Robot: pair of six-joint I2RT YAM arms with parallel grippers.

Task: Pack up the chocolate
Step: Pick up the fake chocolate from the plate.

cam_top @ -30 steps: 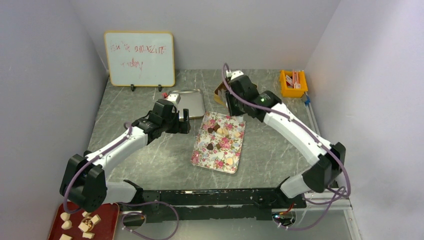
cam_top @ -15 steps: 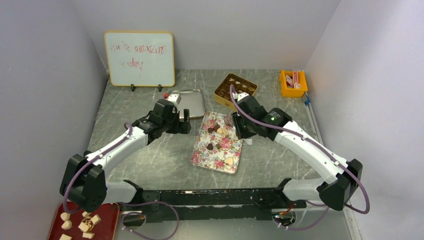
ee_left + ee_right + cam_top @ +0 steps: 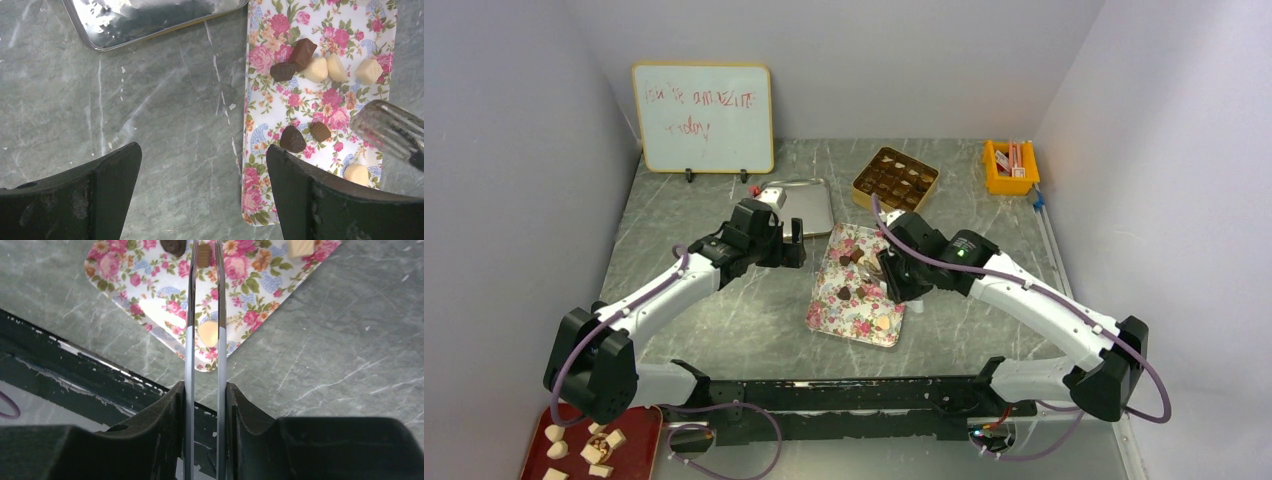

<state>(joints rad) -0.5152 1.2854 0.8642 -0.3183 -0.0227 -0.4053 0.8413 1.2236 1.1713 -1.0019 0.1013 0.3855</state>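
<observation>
The chocolate lies loose on a floral tray (image 3: pixel 854 310): a dark heart (image 3: pixel 292 139), a tan ridged cup (image 3: pixel 320 131), a dark block (image 3: pixel 302 52) and cream pieces (image 3: pixel 368 71). A brown divided insert fills a gold box (image 3: pixel 895 178) at the back. My right gripper (image 3: pixel 892 272) (image 3: pixel 205 387) hangs over the tray's right side, shut on slim metal tongs (image 3: pixel 190 315). The tong tips (image 3: pixel 390 130) reach over the tray. A tan piece (image 3: pixel 203 256) and a round cream piece (image 3: pixel 208 333) show between the tong arms. My left gripper (image 3: pixel 786 243) (image 3: pixel 204 150) is open and holds nothing, just left of the tray.
A shiny metal lid (image 3: pixel 799 205) lies behind the left gripper. A whiteboard (image 3: pixel 703 117) stands at the back left and an orange bin (image 3: pixel 1011 165) at the back right. A red plate (image 3: pixel 634 440) with pale chunks sits at the near left corner.
My right arm swung from above the gold box toward me and now holds the tongs over the floral tray. The left arm has not moved.
</observation>
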